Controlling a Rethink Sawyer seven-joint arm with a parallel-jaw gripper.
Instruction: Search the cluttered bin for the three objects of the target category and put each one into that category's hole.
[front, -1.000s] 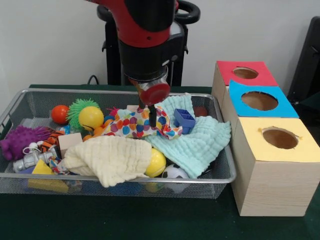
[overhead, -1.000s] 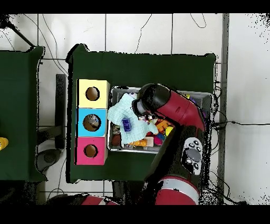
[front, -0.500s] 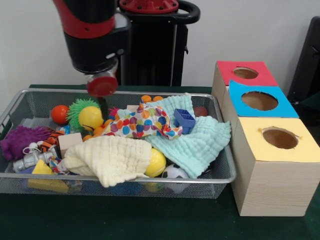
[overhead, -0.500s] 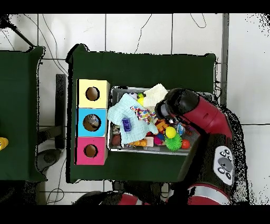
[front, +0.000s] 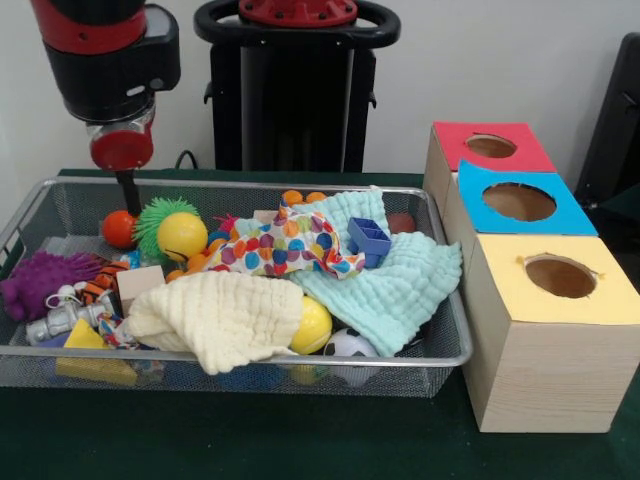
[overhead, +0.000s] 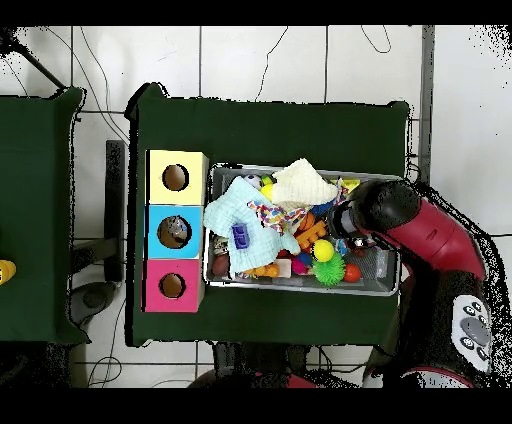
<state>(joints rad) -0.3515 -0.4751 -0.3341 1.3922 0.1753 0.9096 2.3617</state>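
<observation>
Above the left part of the wire bin (front: 440, 355), my gripper (front: 128, 192) hangs nearer the front than the red-orange ball (front: 119, 228). Only one dark tip shows under my red round end, so I cannot tell how far it is open, and I see nothing held in it. Beside the ball sit a green spiky ball (front: 160, 218) and a yellow ball (front: 182, 235). A purple spiky toy (front: 40, 279) lies at the left wall. A dotted cloth (front: 280, 245) lies in the middle, and a cream cloth (front: 222, 318) is in front of it, partly covering a second yellow ball (front: 313, 326). A mint cloth (front: 395, 280) spreads at the right, with a blue block (front: 368, 240) resting on it. Right of the bin stand three boxes in a row, each with a round hole: the red box (front: 490, 146), the blue box (front: 520, 200) and the yellow box (front: 560, 280).
</observation>
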